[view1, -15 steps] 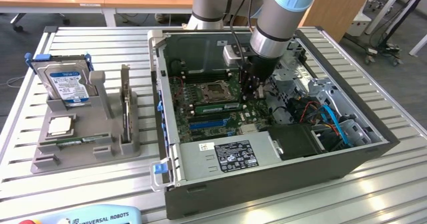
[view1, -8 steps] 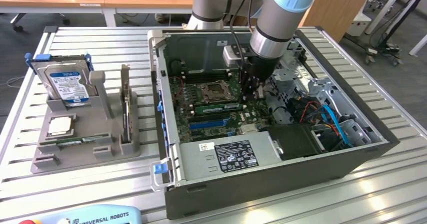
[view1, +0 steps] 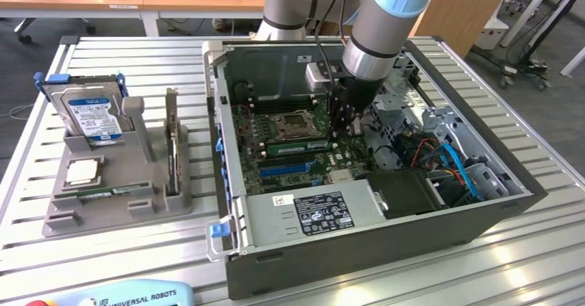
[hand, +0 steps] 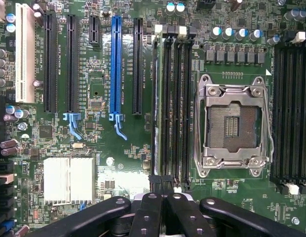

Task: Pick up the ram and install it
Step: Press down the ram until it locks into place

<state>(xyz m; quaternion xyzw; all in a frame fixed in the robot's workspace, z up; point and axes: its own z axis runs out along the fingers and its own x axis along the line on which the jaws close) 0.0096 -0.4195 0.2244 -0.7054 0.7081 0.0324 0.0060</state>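
Inside the open computer case (view1: 366,251), the tool (hand: 163,197) has its fingers drawn together above the memory slots (hand: 175,98), apparently seating the ram (hand: 156,108) there; pressing straight down and evenly should seat it.

Gripper (view1: 344,129) fingertips: hidden behind the arm, inside the computer case (view1: 512,213).
Teach pendant (view1: 128,297): cut off at the frame edge, in front of the case.

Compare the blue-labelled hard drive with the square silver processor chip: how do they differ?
The blue-labelled hard drive stands upright; the square silver processor chip lies flat. The drive is larger than the chip. Both sit in the grey holder beside the open computer case.
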